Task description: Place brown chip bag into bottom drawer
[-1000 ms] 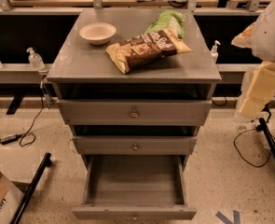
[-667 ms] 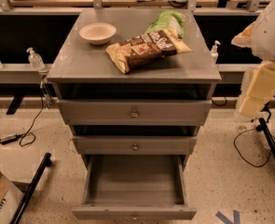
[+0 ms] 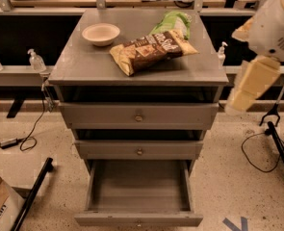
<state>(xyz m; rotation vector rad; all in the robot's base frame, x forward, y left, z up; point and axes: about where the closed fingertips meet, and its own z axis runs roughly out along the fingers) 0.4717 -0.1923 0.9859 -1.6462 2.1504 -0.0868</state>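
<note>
The brown chip bag (image 3: 151, 52) lies flat on the grey cabinet top (image 3: 83, 64), slightly right of centre, its far end overlapping a light green chip bag (image 3: 173, 23). The bottom drawer (image 3: 138, 219) is pulled out and open, and its inside shows bare grey metal. The two shallower drawers above it, the top one (image 3: 138, 115) and the middle one (image 3: 139, 149), are only slightly open. My gripper is in view. My arm's white joint (image 3: 274, 25) and cream gripper (image 3: 250, 83) show at the right edge, beside the cabinet's right side.
A shallow cream bowl (image 3: 100, 33) sits at the back left of the cabinet top. Sanitiser bottles (image 3: 36, 60) stand on a low shelf to the left. Cables (image 3: 16, 141) and a black stand leg (image 3: 33, 194) lie on the left floor, and a black tripod leg (image 3: 281, 148) on the right.
</note>
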